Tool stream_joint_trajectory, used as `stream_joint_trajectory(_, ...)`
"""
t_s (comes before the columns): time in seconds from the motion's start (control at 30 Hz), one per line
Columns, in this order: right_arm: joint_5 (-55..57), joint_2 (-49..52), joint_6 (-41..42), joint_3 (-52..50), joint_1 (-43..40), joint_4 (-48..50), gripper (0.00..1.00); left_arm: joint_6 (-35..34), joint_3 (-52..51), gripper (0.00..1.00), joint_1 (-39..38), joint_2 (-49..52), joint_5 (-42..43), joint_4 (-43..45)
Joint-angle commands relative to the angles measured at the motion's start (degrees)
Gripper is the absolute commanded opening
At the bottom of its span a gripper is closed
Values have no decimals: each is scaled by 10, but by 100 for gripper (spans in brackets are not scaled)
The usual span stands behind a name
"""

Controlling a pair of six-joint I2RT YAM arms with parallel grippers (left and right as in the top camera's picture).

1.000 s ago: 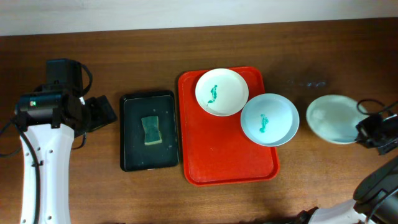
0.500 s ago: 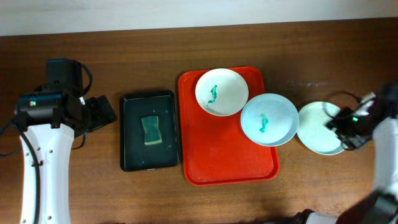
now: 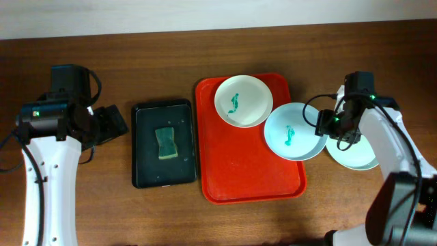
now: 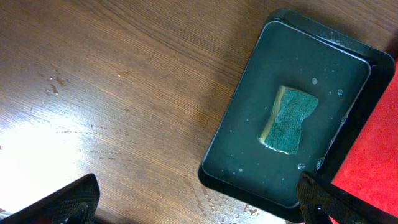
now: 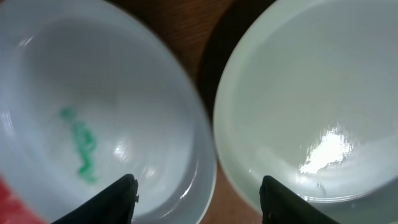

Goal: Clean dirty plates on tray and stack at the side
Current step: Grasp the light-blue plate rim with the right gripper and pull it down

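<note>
Tray (image 3: 249,179): red, centre of frame on the table (image 3: 102,212).

White plate (image 3: 244,100): inside the tray at its upper edge, green smear in the well.

Smeared blue plate (image 3: 295,131): on the tray's right side, its right half hanging past the rim over the table. Green smear near its centre.

Clean plate (image 3: 360,156): pale mint, no smear. It sits on bare table just right of the smeared blue plate, partly under the right arm. Wrist view shows a dark sliver of gap between the two rims, narrowing toward mid-frame and widening again below. Contact there: cannot tell.

Right tool (image 5: 199,202): fingers spread wide and gripping nothing. One fingertip is over the smeared blue plate's well, the other over the clean plate, with both near rims between them. It hangs above the plates; whether it touches them is unclear.

Left tool (image 4: 196,211): far left of frame, fingers wide apart and empty, over bare table beside the black tray (image 4: 249,93).

Black tray: left of the red tray and close alongside. A green sponge (image 4: 289,120) lies near its middle, with water droplets around it.
</note>
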Motion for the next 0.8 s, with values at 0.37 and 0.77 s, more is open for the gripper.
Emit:
stream_joint_trajectory(0.37, -37, 39, -4, 1, -7, -73, 4, 3, 6, 99, 2, -4, -8, 0)
stream_joint_trajectory(0.77, -103, -36, 95, -22, 164, -124, 4, 3, 6, 99, 2, -4, -8, 0)
